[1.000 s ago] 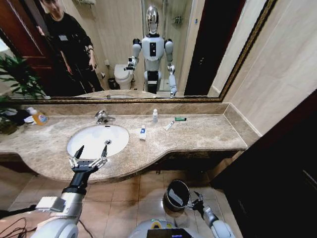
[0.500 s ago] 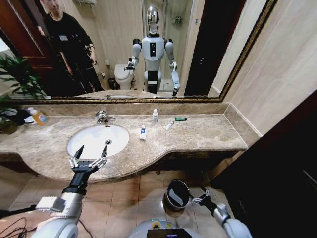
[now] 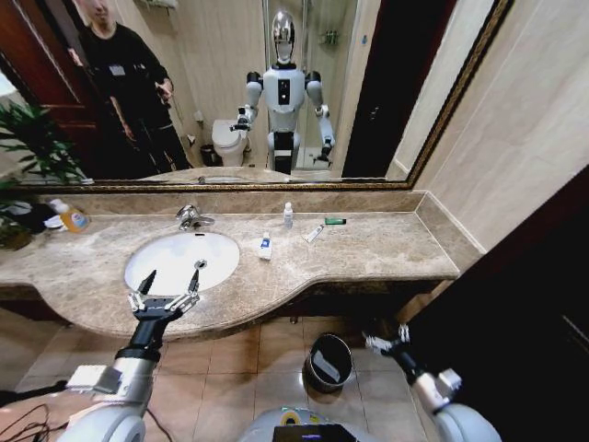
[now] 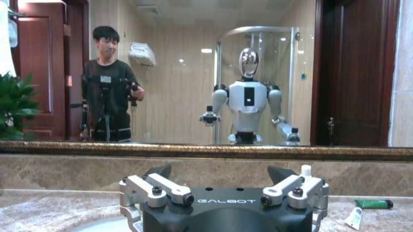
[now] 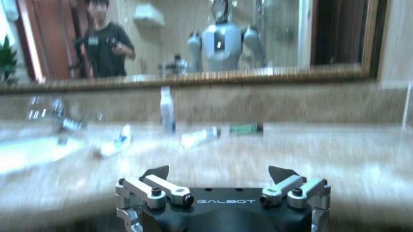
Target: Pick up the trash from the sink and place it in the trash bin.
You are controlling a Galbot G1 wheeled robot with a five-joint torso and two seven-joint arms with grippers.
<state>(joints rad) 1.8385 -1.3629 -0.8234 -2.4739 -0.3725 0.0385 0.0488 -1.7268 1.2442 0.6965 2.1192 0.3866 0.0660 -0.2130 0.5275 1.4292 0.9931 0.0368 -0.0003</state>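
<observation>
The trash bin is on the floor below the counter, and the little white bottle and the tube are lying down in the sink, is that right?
Not quite. The trash bin is on the floor, but the head view shows the white bottle and the tube on the counter beside the sink, not in it.

The counter (image 3: 368, 247) is beige marble mottled with brown veins, and the sink (image 3: 170, 253) set in it is plain white with a chrome tap (image 3: 190, 217). On the marble lie a white bottle (image 3: 288, 215), a white tube (image 3: 265, 246) with a blue label, a white sachet (image 3: 316, 233) and a green-and-black piece (image 3: 335, 221). The trash bin (image 3: 329, 361) is dark with a shiny metal rim, on tan floor tiles (image 3: 230, 368), and an orange-yellow bottle (image 3: 70, 216) carries a blue-and-white label.
</observation>
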